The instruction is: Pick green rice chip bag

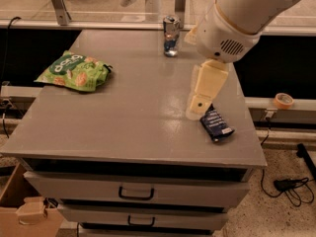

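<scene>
The green rice chip bag [74, 72] lies flat on the far left of the grey table top [133, 117], bright green with white lettering and orange chip pictures. My gripper [198, 106] hangs from the big white arm [237, 19] over the right middle of the table, well above the surface. It is far to the right of the bag and right beside the dark blue snack-bar wrapper [216, 125], covering the wrapper's upper end. It holds nothing that I can see.
A metal drink can [171, 35] stands at the back middle of the table. The table is a cabinet with drawers [136, 192] at the front. A tape roll [283, 100] lies on a ledge at right, cables [289, 186] on the floor, a cardboard box [19, 211] at bottom left.
</scene>
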